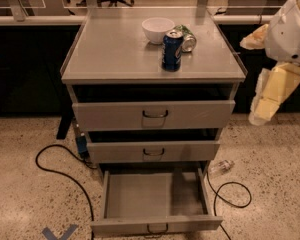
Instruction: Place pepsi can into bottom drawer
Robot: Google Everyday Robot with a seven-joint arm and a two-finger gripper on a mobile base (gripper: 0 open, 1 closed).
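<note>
Currently the pepsi can (171, 50) stands upright on the cabinet top (115, 49), just in front of a white bowl (158, 29) and a tipped green can (186, 37). The bottom drawer (150, 198) is pulled out. The gripper (262, 109) hangs right of the cabinet, well apart from the can; it is open.

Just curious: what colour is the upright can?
Pepsi can: dark blue, camera view. Gripper hangs far right.

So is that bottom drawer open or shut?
Open: the bottom drawer is pulled out, its floor showing. The gripper hangs beside the cabinet, at right.
</note>
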